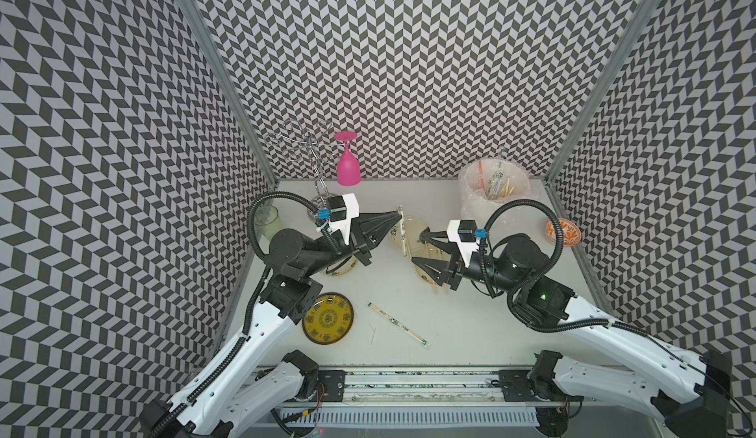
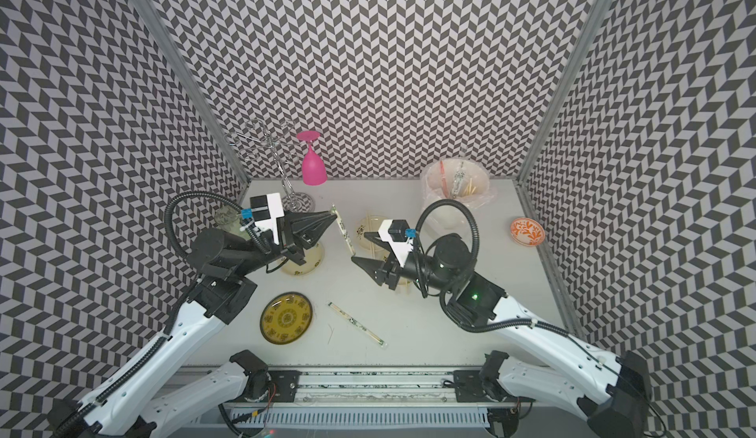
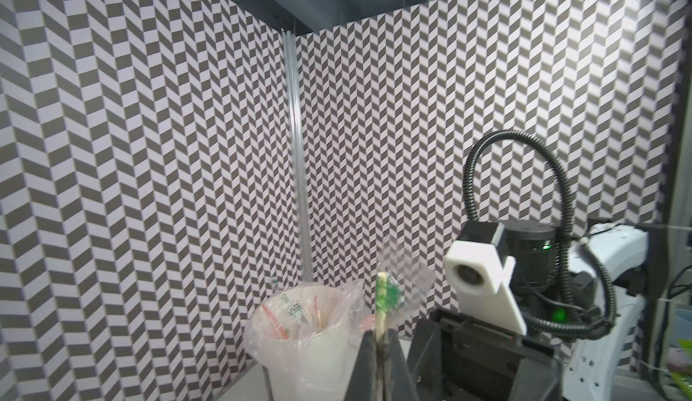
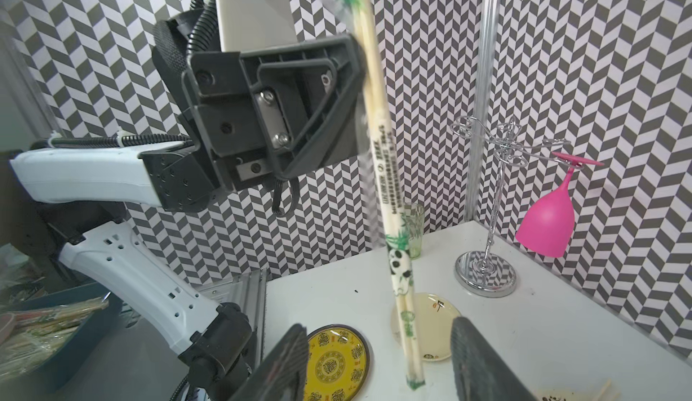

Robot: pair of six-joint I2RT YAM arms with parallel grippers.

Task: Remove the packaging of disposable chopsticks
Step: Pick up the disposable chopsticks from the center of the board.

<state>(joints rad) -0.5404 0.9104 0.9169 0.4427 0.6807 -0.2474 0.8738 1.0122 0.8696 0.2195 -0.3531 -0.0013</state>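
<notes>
Packaging (image 1: pixel 404 231), both top views: hangs near upright over the surface (image 1: pixel 470 325), chopsticks (image 1: pixel 406 251) inside, upper end pinched in left claw (image 1: pixel 397 212); right claw (image 1: pixel 417 248) gapes just beside, apart; both arms reach inward.
Left wrist: chopsticks (image 3: pixel 381 305) poke past the clamped tips; bin (image 3: pixel 299 358) beyond.
Right wrist: packaging (image 4: pixel 389 200) hangs ahead of spread fingers (image 4: pixel 284 365), untouched.

Wrapped chopsticks (image 1: pixel 403 231) hanging before right gripper (image 1: pixel 418 248), blocking passage; front table (image 1: pixel 470 333) offering room (second wrapped pair (image 1: pixel 397 323) lying there).
</notes>
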